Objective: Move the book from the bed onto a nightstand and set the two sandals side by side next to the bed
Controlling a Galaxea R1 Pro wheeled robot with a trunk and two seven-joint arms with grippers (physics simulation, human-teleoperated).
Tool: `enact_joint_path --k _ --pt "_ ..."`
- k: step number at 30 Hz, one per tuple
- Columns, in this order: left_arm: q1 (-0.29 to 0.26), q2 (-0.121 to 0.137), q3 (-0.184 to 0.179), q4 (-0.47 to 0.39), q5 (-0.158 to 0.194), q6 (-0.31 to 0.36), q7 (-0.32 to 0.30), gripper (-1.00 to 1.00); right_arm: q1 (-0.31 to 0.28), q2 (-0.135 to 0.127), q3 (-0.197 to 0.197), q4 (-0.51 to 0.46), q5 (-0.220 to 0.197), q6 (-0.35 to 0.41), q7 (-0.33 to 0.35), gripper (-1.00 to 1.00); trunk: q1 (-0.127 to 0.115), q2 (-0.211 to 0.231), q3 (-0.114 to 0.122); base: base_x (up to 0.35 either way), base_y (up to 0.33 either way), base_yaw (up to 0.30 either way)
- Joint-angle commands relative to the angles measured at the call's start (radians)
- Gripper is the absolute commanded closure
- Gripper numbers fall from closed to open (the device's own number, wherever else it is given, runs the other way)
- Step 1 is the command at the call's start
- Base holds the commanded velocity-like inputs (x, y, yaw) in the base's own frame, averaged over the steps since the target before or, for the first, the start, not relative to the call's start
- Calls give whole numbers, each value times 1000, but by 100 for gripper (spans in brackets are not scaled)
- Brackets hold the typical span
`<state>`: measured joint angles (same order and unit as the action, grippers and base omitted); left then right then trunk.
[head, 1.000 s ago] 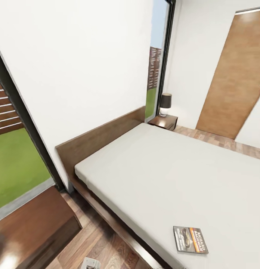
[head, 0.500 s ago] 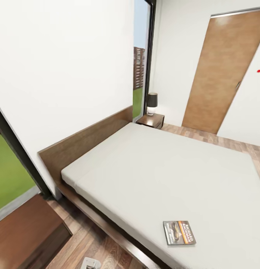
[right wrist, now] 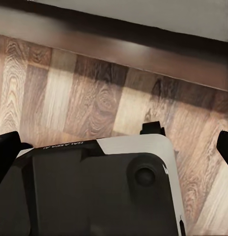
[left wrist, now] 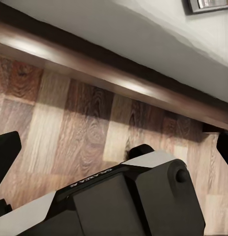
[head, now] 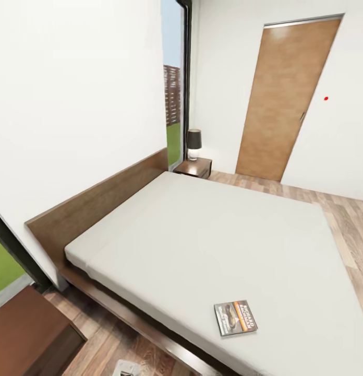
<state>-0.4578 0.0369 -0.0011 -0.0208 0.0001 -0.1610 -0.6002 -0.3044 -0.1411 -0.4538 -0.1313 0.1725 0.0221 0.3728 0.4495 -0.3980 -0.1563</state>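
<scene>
Left gripper [left wrist: 114, 147]: two dark fingertips cut off at opposite frame edges, set wide apart, nothing between them. Right gripper [right wrist: 114, 142]: same, fingers [right wrist: 7, 147] spread, holding nothing. Both hang over the wood-plank floor [left wrist: 70, 123] beside the bed frame [left wrist: 119, 83]; the gripper's own housing blocks much of each wrist view.

Book [head: 235, 317] lies flat on the mattress [head: 213, 240] near the bed's near edge, cover up, white lettering and orange strip readable. A corner of it shows in the left wrist view (cropped by the frame).

Bed [head: 98, 290] takes up most of the head view, its near right part cut off. Headboard [head: 98, 198] stands against the white wall [head: 72, 104]. Far nightstand [head: 193, 168] at the bed's head corner carries a lamp [head: 194, 143] with a dark shade. Near nightstand [head: 30, 334] at lower left, cropped. Tan door [head: 286, 99] shut in the far wall; tall window [head: 173, 94] beside the lamp shows grass. Small grey object [head: 126, 368] at the bottom edge, hard to identify.
</scene>
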Motion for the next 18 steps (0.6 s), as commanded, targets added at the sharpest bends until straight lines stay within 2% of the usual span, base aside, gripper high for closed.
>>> enact_joint_path --k 1,18 --pt "-1 0 0 1 0 -5 -3 -100 -1 0 -8 -1 10 2 5 -100 1 -2 -2 0 0 -234" --pt "-1 1 0 0 0 -5 -4 -100 -1 1 -8 -1 10 2 5 -100 1 -2 -2 0 0 -234"
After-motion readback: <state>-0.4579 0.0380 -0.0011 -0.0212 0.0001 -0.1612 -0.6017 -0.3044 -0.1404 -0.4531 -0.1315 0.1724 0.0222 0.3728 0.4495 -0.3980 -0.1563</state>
